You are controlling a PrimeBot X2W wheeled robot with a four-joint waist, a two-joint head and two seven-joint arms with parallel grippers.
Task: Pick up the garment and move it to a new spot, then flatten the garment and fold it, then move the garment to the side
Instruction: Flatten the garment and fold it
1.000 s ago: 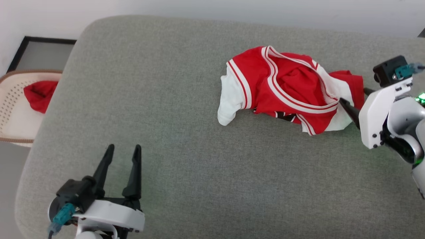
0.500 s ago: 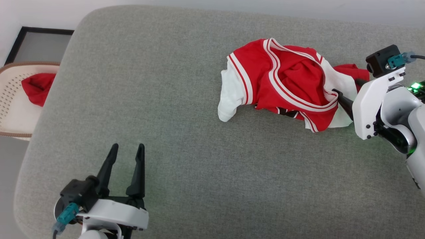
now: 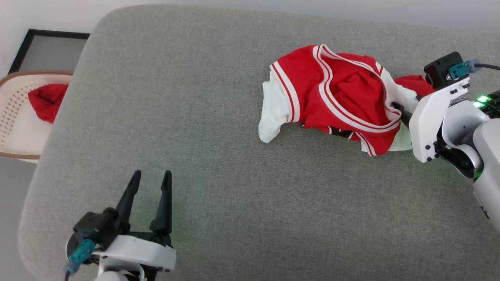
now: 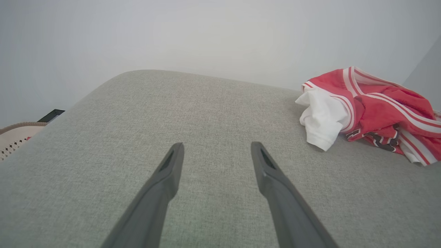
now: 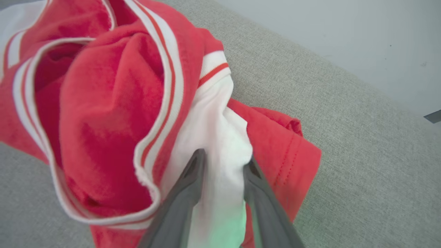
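Note:
The garment, a red jersey with white sleeves and striped trim, lies crumpled on the far right of the grey cushion. My right gripper reaches in from the right. In the right wrist view its fingers pinch a bunched fold of white sleeve fabric, with the gripper still closing on the garment. My left gripper hovers open over the cushion's near left, far from the shirt. The left wrist view has the left gripper with nothing between its fingers and the garment off to the right.
A pale woven basket stands past the cushion's left edge with a plain red cloth in it. A dark-framed panel lies on the floor behind it. A white wall runs along the cushion's far edge.
My right gripper has pushed further into the garment's right edge and its fingers have drawn together on the white fabric. The camera has shifted slightly. The left gripper stays open.

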